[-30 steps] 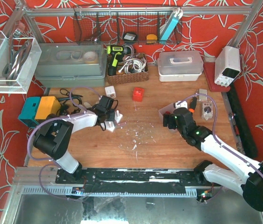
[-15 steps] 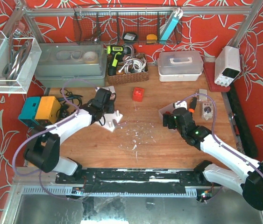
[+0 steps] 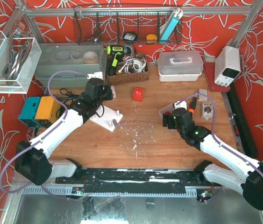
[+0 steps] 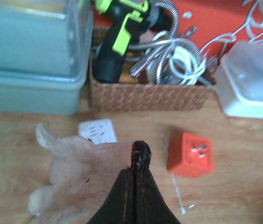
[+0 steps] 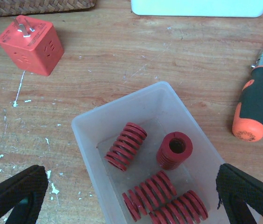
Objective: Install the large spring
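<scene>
1. Large red coiled steel spring (image 5: 174, 150) is standing on end inside the translucent rectangular plastic bin (image 5: 82, 130) on the right part of the scuffed wooden desk (image 5: 122, 65); it is looking like the widest coil there, though which one counts as large is not certain
2. A second red spring (image 5: 125, 146) is lying on its side just beside it, and longer, thinner red coils are lying along the bin's near end
3. Thick, close-wound wire is suggesting a stiff, fairly heavy piece that is hardly going to give under a squeeze; the painted ribs are offering some bite, but the round body is likely to roll or twist
4. Taking it across the outer wall at mid-height is looking safest, leaving the hollow bore free
5. Right claw (image 5: 130, 173) is hanging above the bin with its black fingers spread wide, holding nothing
6. Left claw (image 4: 138, 158) is pressing its fingers together with nothing clearly between them, over the white blocky plastic fixture (image 3: 104, 119), probably the spring's seat
</scene>
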